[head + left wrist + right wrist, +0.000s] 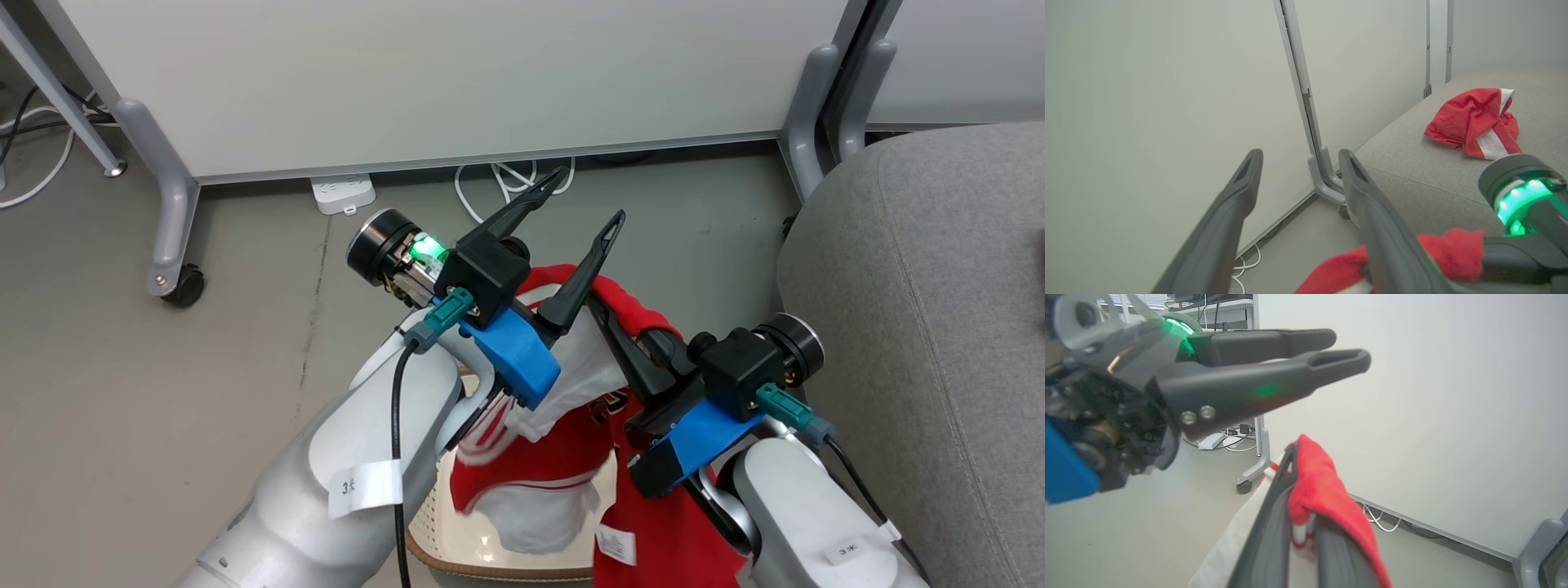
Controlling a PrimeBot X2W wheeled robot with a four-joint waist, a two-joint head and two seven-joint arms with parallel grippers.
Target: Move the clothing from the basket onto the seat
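Head view: a red-and-white garment [571,445] hangs above the basket [433,531] at six o'clock. Its red edge is clamped between the right gripper's [608,322] fingers, and the cloth still drapes across the rim. The left gripper [592,194], at twelve o'clock of that grip, has its fingers apart and holds nothing, likely leaving the load to one arm. The grey seat [922,310] lies at three o'clock; in the left wrist view another red garment [1474,122] lies crumpled on it

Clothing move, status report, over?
Left gripper open, empty. Right gripper shut on red garment above basket. Second garment already on seat. Path to seat unobstructed.
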